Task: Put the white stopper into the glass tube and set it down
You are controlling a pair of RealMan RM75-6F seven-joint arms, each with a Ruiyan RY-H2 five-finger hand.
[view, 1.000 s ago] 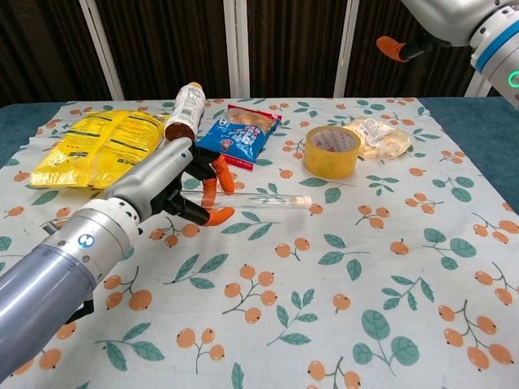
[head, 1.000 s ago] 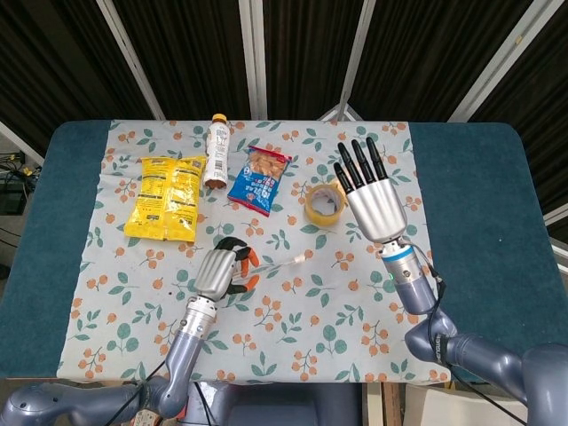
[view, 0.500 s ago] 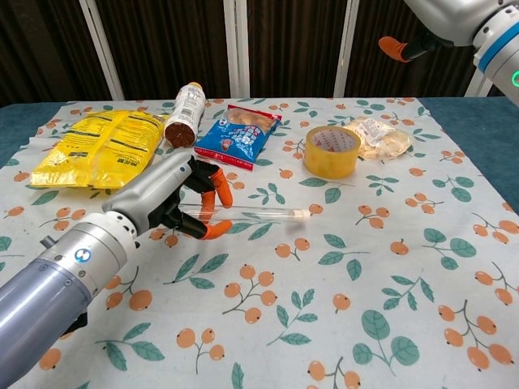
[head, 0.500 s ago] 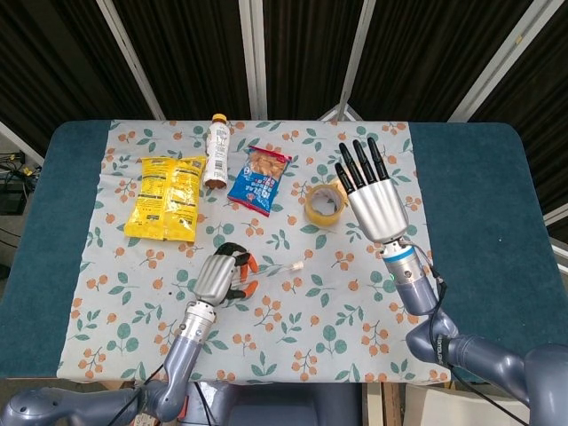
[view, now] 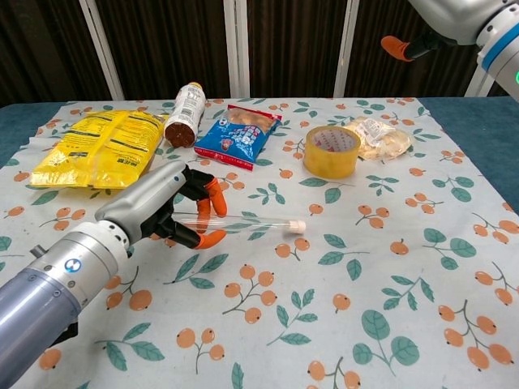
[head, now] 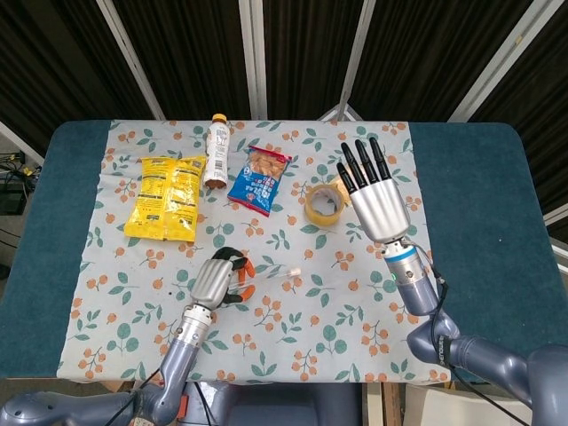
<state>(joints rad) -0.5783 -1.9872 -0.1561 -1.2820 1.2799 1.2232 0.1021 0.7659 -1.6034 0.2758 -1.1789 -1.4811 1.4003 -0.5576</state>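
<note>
The glass tube (view: 243,220) lies level over the floral cloth, its white stopper (view: 297,226) seated in the right end. My left hand (view: 174,207) pinches the tube's left end between orange-tipped fingers. From the head view the same left hand (head: 217,280) sits near the table's front, with the tube (head: 271,272) and stopper (head: 295,272) pointing right. Whether the tube touches the cloth I cannot tell. My right hand (head: 377,200) is raised high over the right side, fingers spread, holding nothing; the chest view catches only its orange-tipped thumb, palm and wrist.
At the back lie a yellow snack bag (view: 97,146), a yellow-capped bottle (view: 184,113) on its side, a blue snack packet (view: 239,134), a yellow tape roll (view: 331,151) and a clear bag of snacks (view: 377,136). Teal table (head: 479,204) borders the cloth.
My left hand has drawn the stoppered tube a little nearer the table's front edge. The right hand has barely shifted.
</note>
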